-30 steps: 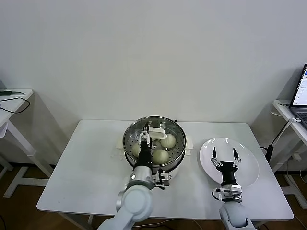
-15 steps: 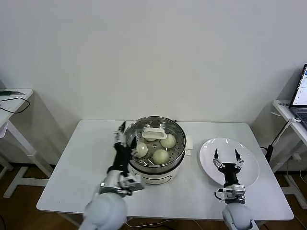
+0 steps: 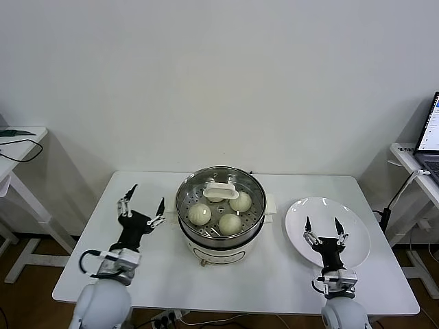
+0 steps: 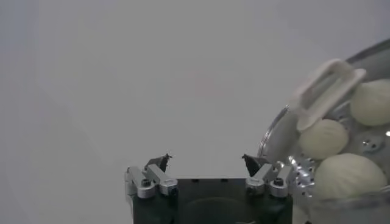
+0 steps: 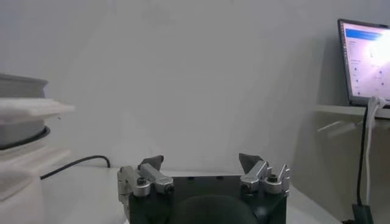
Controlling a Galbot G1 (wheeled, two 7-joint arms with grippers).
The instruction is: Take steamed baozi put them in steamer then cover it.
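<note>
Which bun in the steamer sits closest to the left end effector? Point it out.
The baozi on the steamer's left side, the one nearest the open left end effector. The other visible buns lie further right, under the cover.

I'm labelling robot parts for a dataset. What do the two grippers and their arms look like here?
Both match: the left gripper and right gripper each have a black body with two slim dark fingers, silver-grey metal brackets at the finger bases, and a silver wrist ring on a rounded pale grey arm. A black cable loops beside the left wrist.
</note>
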